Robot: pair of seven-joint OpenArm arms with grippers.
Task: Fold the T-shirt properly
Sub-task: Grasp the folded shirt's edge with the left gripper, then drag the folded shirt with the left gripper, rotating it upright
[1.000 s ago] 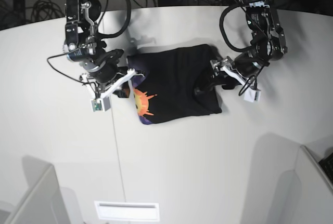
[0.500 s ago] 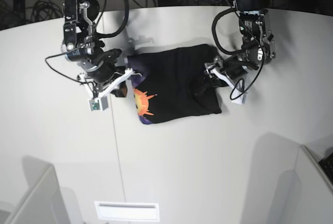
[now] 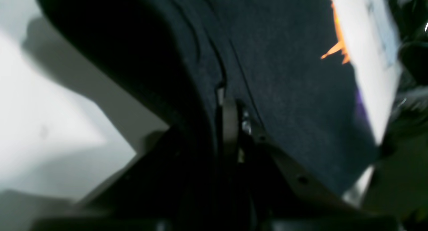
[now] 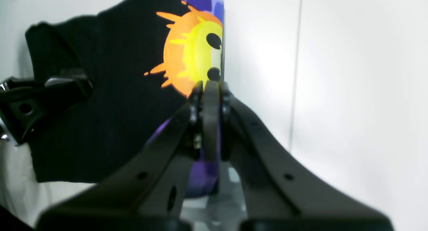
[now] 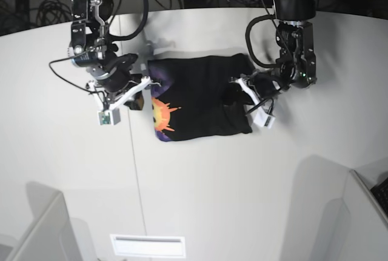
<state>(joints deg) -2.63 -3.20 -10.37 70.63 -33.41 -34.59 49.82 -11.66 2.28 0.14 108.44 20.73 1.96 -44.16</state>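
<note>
T-shirt [image 5: 203, 97] sits upper centre on the surface [image 5: 200, 194]. Your right tool [image 4: 207, 90] hovers empty by the printed edge, your left tool [image 3: 230, 114] pinches the opposite black edge.

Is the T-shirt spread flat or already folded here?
Partly folded: the T-shirt lies doubled into a compact block, print showing at one edge, only the left gripper's jaws clamped on the black end.
</note>
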